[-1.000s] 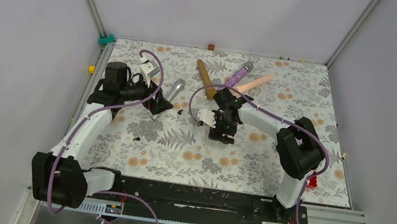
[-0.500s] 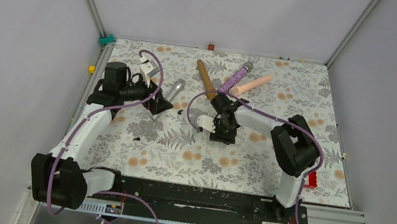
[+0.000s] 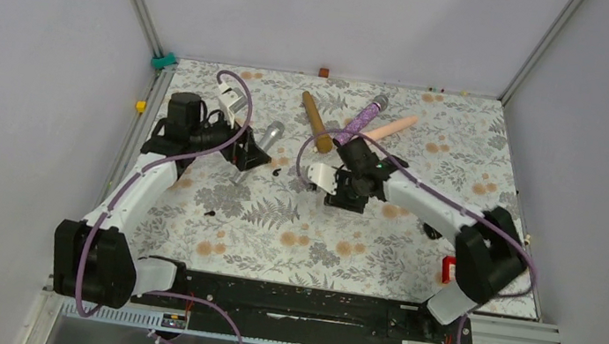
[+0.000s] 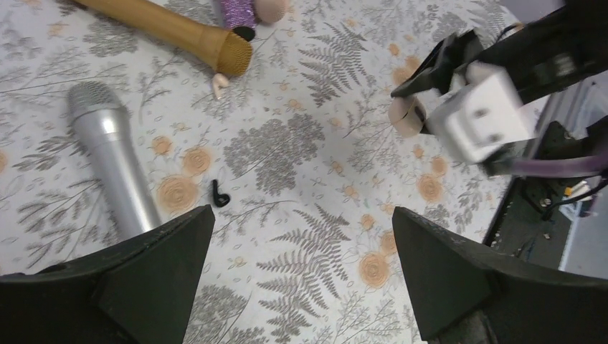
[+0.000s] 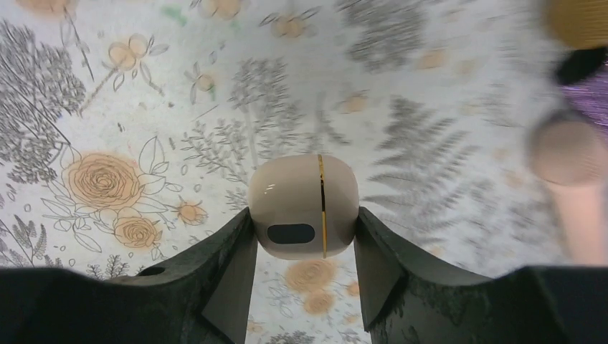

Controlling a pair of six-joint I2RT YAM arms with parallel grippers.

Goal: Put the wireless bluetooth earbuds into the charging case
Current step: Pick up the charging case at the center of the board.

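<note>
Lying on the floral table [image 3: 316,258] is a tiny black piece [image 3: 209,211], too small to identify. Farther in, the right gripper [image 5: 302,223] is clamped on the beige charging case [image 5: 301,192], whose gold seam runs vertically between the fingers. Left of it, a black earbud [image 4: 220,195] lies on the table just beside the silver microphone [image 4: 111,165], below the left gripper [image 4: 301,215], whose jaws are spread wide and hold nothing. Farthest back lie the gold microphone [image 4: 179,32], the purple glitter microphone [image 3: 364,116] and the pink microphone [image 3: 388,128], close together.
</note>
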